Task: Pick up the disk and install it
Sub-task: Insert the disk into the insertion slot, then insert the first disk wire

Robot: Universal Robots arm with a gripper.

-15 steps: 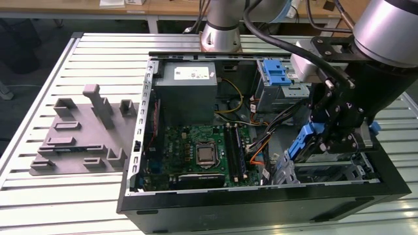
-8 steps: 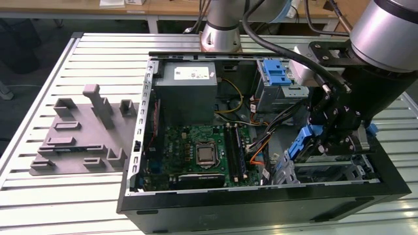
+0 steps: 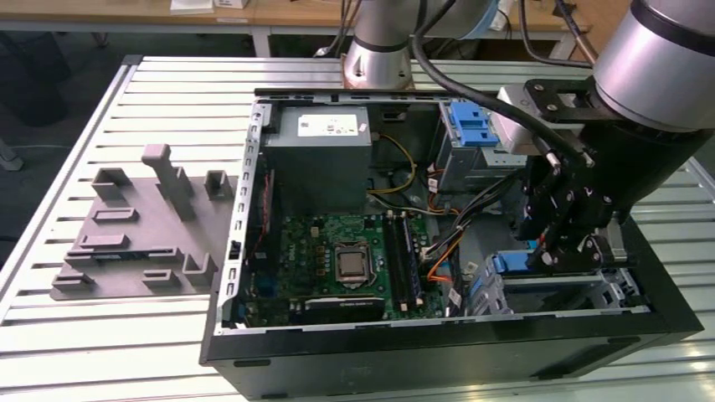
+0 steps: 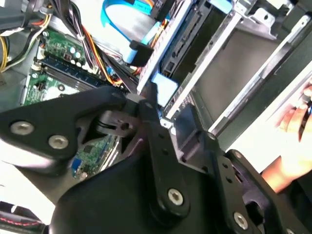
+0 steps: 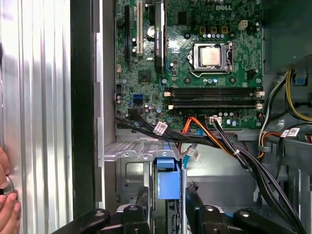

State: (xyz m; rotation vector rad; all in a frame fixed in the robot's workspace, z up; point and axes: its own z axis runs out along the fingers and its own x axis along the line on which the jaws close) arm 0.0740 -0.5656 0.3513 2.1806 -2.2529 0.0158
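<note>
The disk [image 5: 165, 181] stands on edge in the drive cage [image 5: 130, 168] at the front corner of the open computer case, its blue carrier frame showing toward the wrist. In the exterior view the blue frame of the disk [image 3: 514, 262] sits low in the case's right front, right beside my gripper [image 3: 564, 251]. My gripper [image 5: 165, 209] reaches down into the cage with one black finger on each side of the disk, open around it. In the second wrist view a fingertip [image 4: 148, 105] lies beside the blue frame of the disk [image 4: 165, 87].
The green motherboard [image 3: 335, 260] and grey power supply [image 3: 318, 151] fill the case's left. Bundled cables [image 5: 219, 141] run just beside the cage. Another blue carrier [image 3: 475, 126] sits at the back right. A grey fixture [image 3: 134, 226] lies on the table. A person's hand [image 5: 6, 204] rests by the case.
</note>
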